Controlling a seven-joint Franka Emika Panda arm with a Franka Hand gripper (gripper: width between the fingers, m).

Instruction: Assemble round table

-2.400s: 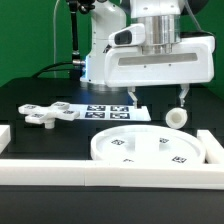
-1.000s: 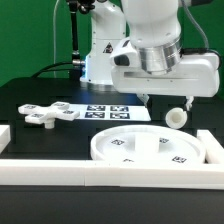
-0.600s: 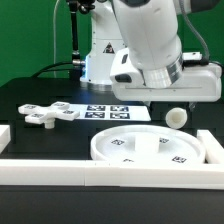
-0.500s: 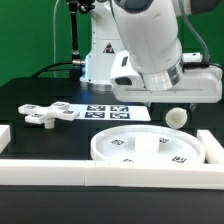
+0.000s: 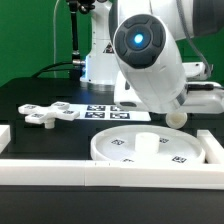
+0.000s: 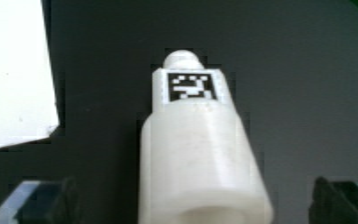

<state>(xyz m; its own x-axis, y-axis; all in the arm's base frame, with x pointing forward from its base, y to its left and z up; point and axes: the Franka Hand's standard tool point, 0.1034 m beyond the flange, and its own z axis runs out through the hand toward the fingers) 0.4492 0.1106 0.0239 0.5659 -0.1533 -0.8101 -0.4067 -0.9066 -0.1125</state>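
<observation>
**Open jaws straddle the leg**

Our gripper (image 6: pixel 190 205) stands wide open, holding nothing, its fingers (image 6: pixel 34 200) either side of the leg (image 6: pixel 194 150) without touching. The leg sits just beside the round disc (image 5: pixel 150 158). We fear closing off-centre could roll it away.

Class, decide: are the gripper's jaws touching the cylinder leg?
Apart. The wrist view shows the gripper open, its jaws either side of the cylinder leg, with a dark gap between each jaw and it.

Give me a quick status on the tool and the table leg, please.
Tool open, straddling leg. Leg not yet gripped, gaps showing on both sides. Nothing seen blocking it.
</observation>
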